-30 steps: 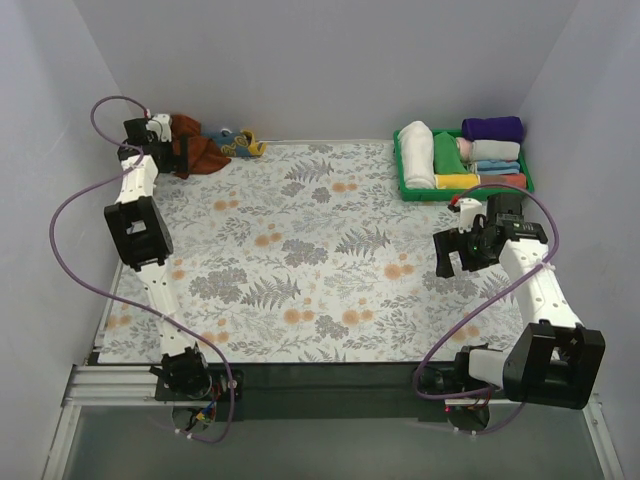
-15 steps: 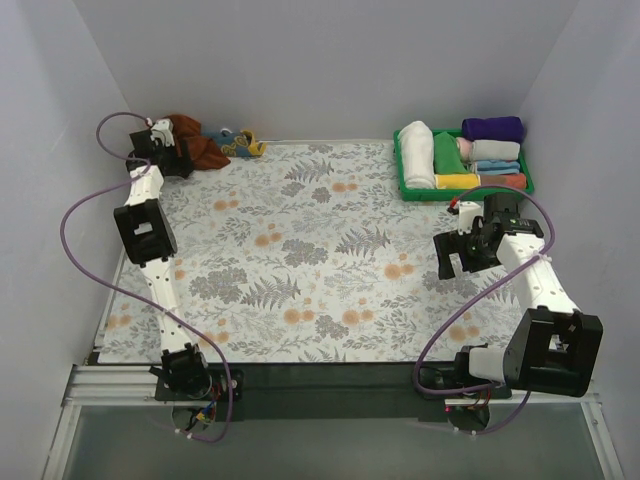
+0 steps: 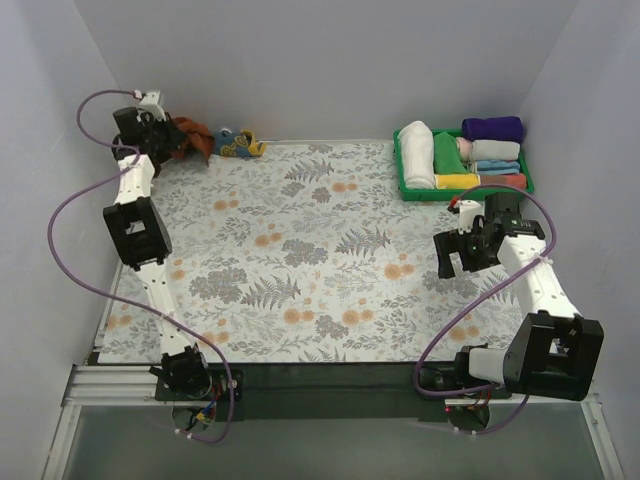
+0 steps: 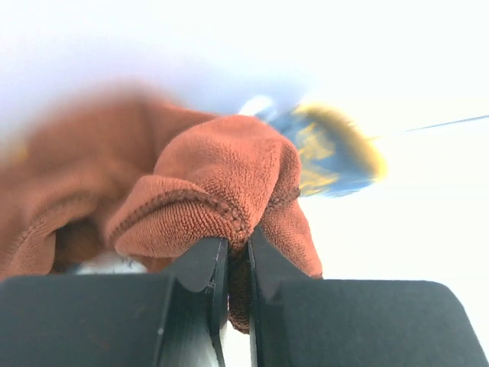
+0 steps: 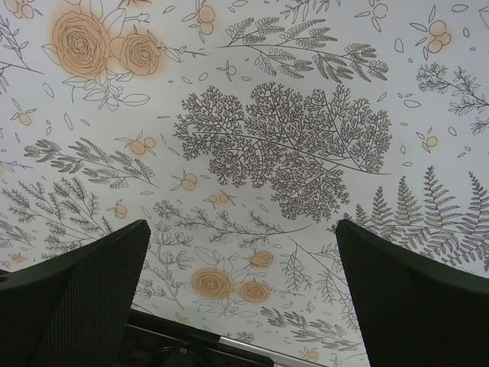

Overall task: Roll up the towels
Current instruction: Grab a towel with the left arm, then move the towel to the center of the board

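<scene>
In the far left corner lies the rust-brown towel [image 3: 186, 136], crumpled and partly lifted; my left gripper [image 3: 160, 138] is shut on a fold of it. The left wrist view shows the brown towel [image 4: 206, 183] pinched between the black fingers [image 4: 200, 264], with the left gripper [image 4: 238, 252] closed tight on the cloth. Just right of it sits the mustard-yellow towel with blue-grey patches [image 3: 238, 143], blurred behind the brown one [image 4: 332, 149]. My right gripper [image 3: 458, 256] hovers open over the floral table on the right, nothing between its fingers [image 5: 92, 275].
A green tray [image 3: 404, 175] at the back right holds several rolled cloths: white, green, purple, yellow and others. The table is covered by a floral-print mat [image 3: 320, 250]. Walls close in on the left, back and right. Purple cables loop beside both arms.
My left gripper closed on the rust-brown towel and pulled it up and toward the back left corner. The right arm has barely moved.
</scene>
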`<state>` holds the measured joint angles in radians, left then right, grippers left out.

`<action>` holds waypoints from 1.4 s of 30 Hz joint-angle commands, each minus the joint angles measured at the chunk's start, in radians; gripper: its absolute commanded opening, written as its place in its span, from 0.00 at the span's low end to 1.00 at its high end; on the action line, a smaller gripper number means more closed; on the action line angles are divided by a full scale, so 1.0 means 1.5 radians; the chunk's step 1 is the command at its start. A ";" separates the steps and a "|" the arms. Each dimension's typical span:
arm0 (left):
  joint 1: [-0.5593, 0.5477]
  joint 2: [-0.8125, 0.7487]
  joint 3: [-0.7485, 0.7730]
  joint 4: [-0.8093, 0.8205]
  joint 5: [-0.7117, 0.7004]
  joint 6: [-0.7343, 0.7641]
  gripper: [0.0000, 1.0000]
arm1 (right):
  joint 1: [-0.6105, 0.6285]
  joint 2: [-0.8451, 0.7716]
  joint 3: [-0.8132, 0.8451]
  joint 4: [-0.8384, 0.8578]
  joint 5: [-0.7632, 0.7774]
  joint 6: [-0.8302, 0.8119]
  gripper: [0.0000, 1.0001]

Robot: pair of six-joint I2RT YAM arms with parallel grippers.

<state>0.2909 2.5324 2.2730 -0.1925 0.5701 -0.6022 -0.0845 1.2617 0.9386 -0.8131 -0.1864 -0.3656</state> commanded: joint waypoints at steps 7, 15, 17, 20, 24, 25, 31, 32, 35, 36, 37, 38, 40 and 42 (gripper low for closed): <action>-0.085 -0.432 -0.102 -0.146 0.168 0.172 0.00 | 0.001 -0.034 0.087 -0.036 -0.062 -0.043 0.99; -0.233 -0.614 -0.289 -0.285 0.233 0.288 0.00 | 0.001 -0.037 0.132 -0.067 -0.098 -0.064 0.99; -0.278 -0.624 -0.333 -0.332 0.233 0.283 0.00 | 0.001 -0.035 0.132 -0.071 -0.114 -0.067 0.99; -0.333 -0.655 -0.465 -0.324 0.222 0.270 0.28 | 0.001 -0.029 0.131 -0.086 -0.137 -0.070 0.99; -0.438 -0.673 -0.570 -0.330 0.221 0.304 0.62 | 0.001 -0.020 0.141 -0.108 -0.152 -0.082 0.98; -0.478 -0.675 -0.579 -0.330 0.223 0.308 0.65 | 0.001 -0.020 0.143 -0.111 -0.154 -0.088 0.98; -0.559 -0.643 -0.514 -0.410 0.197 0.358 0.72 | 0.019 0.008 0.150 -0.133 -0.198 -0.092 0.92; -0.557 -0.635 -0.504 -0.414 0.172 0.352 0.72 | 0.027 0.014 0.150 -0.133 -0.200 -0.088 0.90; -0.493 -0.624 -0.504 -0.414 0.149 0.348 0.68 | 0.075 0.036 0.148 -0.125 -0.212 -0.067 0.81; -0.466 -0.619 -0.511 -0.411 0.155 0.347 0.67 | 0.087 0.053 0.148 -0.118 -0.214 -0.061 0.79; -0.406 -0.599 -0.509 -0.413 0.178 0.348 0.66 | 0.109 0.064 0.149 -0.099 -0.217 -0.043 0.75; -0.377 -0.587 -0.506 -0.413 0.187 0.347 0.65 | 0.121 0.075 0.151 -0.089 -0.217 -0.043 0.73; -0.320 -0.560 -0.491 -0.424 0.186 0.350 0.63 | 0.149 0.111 0.161 -0.067 -0.223 -0.015 0.68; -0.301 -0.530 -0.489 -0.422 0.138 0.354 0.62 | 0.178 0.151 0.185 -0.035 -0.234 0.004 0.65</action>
<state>-0.2150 1.6951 1.5204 -0.7887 0.8326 -0.0883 0.1326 1.4342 1.1469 -0.9482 -0.4877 -0.4194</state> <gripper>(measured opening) 0.627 0.665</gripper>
